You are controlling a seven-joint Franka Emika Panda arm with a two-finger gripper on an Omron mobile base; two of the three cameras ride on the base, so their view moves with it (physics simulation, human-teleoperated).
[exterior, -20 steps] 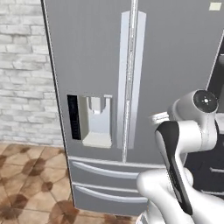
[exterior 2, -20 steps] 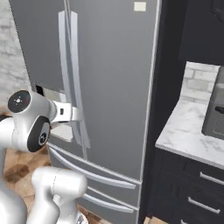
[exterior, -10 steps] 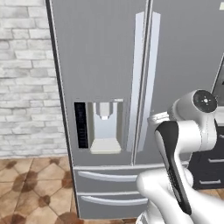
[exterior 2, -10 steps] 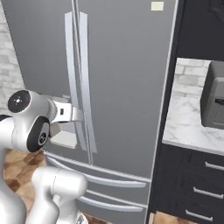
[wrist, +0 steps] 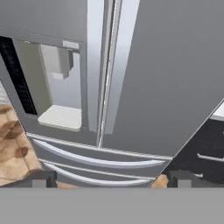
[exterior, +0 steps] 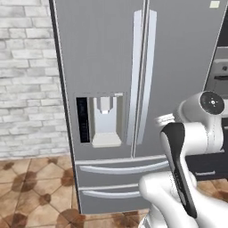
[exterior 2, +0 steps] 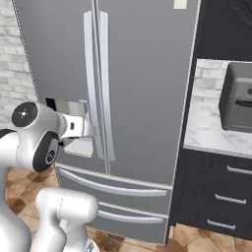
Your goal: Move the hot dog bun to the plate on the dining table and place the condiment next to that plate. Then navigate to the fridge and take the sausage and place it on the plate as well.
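Fridge [exterior: 142, 102] stands directly ahead, both doors closed. Tool [wrist: 111, 179] is released, holding nothing, aimed at the door seam. Sausage is presumably inside. Align on one handle [wrist: 94, 65], grip mid-length, then pull along the door's arc.

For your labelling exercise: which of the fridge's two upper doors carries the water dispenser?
The left door of the fridge: the water dispenser is recessed in it; the right door is plain.

The fridge [exterior: 111, 67] looks smooth brushed metal beside a rough brick wall [exterior: 26, 80].
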